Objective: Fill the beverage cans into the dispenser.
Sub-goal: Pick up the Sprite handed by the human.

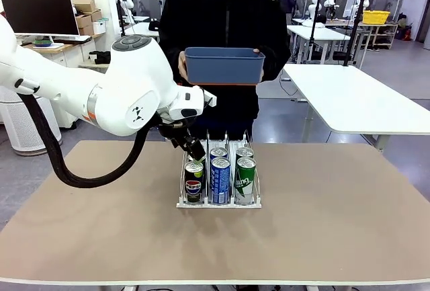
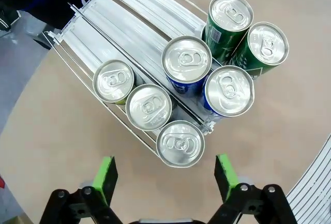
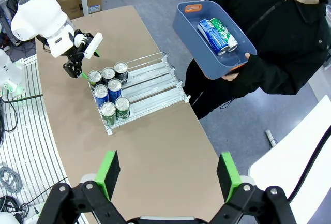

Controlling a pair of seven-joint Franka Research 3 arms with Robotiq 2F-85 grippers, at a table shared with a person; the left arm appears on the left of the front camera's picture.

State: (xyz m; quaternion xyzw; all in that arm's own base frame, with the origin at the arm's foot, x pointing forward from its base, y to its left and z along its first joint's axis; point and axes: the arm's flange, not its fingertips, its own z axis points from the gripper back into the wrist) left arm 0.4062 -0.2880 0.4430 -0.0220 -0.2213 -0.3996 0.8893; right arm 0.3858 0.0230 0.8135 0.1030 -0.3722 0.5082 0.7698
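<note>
The white dispenser (image 1: 218,204) stands mid-table holding several beverage cans: a black Pepsi can (image 1: 193,188), a blue one (image 1: 220,179) and a green one (image 1: 245,179) in front, with more behind. My left gripper (image 1: 194,148) hangs open just above the left lane's front can. In the left wrist view the left gripper (image 2: 165,177) is open and holds nothing, over three silver tops in that lane (image 2: 149,106) of the dispenser (image 2: 129,22). My right gripper (image 3: 168,172) is open high above the table and dispenser (image 3: 150,79).
A person across the table holds a blue bin (image 1: 224,66) in both hands. In it (image 3: 191,27) lie a blue can (image 3: 209,31) and a green can (image 3: 224,33). The brown table (image 1: 322,224) has free room on both sides of the rack.
</note>
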